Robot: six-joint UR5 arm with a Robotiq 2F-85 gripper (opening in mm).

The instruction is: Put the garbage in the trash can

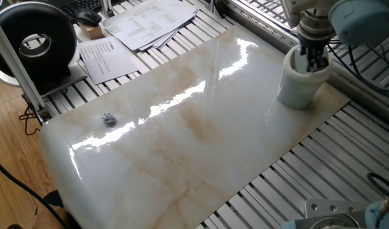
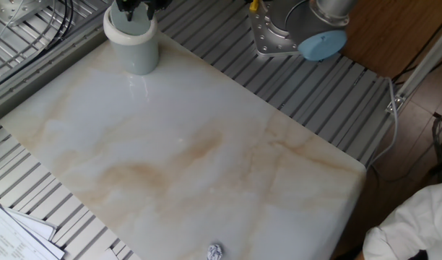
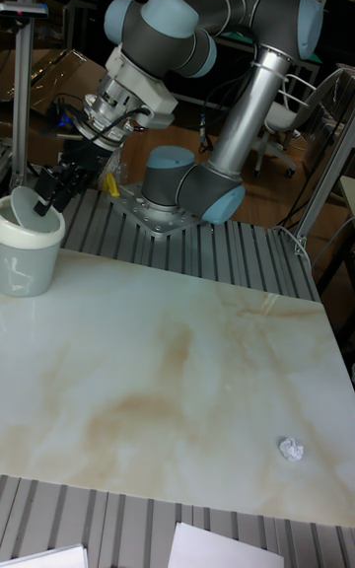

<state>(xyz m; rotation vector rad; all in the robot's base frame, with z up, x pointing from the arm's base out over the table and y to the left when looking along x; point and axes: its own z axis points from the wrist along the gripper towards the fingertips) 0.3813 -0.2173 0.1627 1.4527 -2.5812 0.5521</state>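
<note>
The trash can (image 1: 298, 88) (image 2: 135, 49) (image 3: 27, 254), a white tapered cup, stands at one corner of the marble slab. My gripper (image 1: 313, 61) (image 2: 138, 7) (image 3: 48, 200) hangs right over its mouth with the fingertips at rim height. The fingers look spread, and nothing shows between them. One piece of garbage (image 1: 108, 119) (image 2: 214, 251) (image 3: 290, 449), a tiny bluish-white paper wad, lies on the slab at the end far from the can. The inside of the can is hidden from me.
A round black device (image 1: 39, 39) and printed paper sheets (image 1: 150, 22) lie beyond the slab's far edge. The arm's base (image 2: 293, 32) (image 3: 179, 191) is bolted on the slatted metal table beside the slab. More sheets (image 2: 11, 231) poke in at a corner.
</note>
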